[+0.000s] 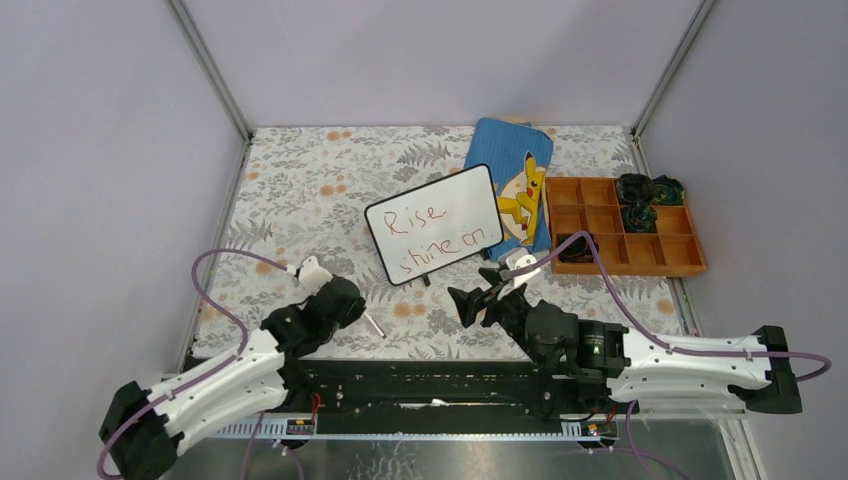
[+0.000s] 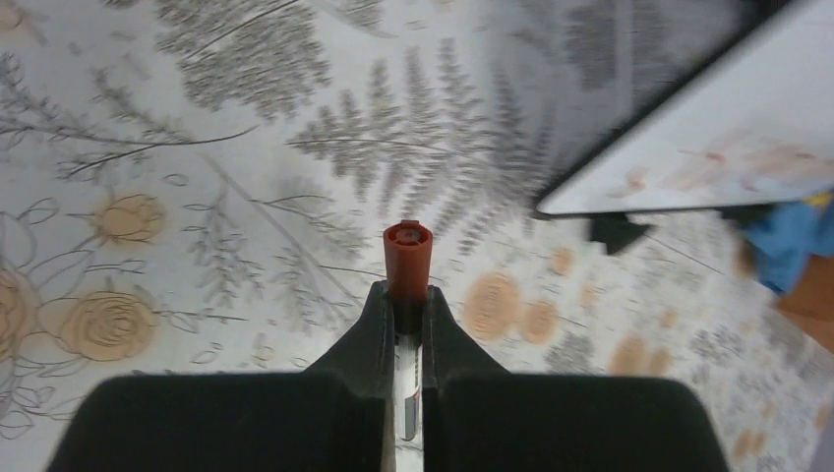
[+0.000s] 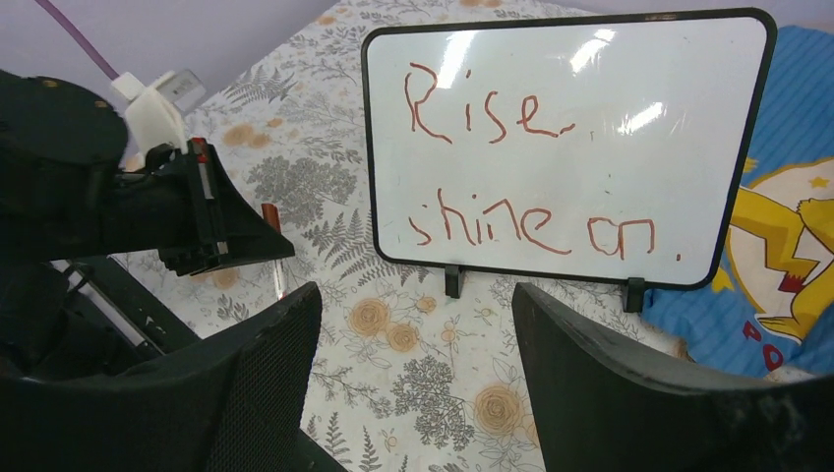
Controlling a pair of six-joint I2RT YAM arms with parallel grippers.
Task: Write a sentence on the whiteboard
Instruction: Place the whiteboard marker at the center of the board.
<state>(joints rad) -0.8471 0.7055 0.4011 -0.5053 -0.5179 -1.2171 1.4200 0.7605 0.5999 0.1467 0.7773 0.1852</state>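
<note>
Whiteboard (image 3: 561,147) reading "Rise shine on." stands mid-table, ahead of both grippers.

The board sits upright on its two black feet on the floral table cover (image 1: 300,200), its right edge in front of a blue Pikachu pouch (image 1: 505,150). The right gripper (image 3: 413,305) faces it from the near side, jaws spread wide and empty, apart from the board. The left gripper (image 2: 405,295) is clamped on a red-ended marker (image 2: 406,258), low over the cover, to the board's near left and clear of its frame.
</note>
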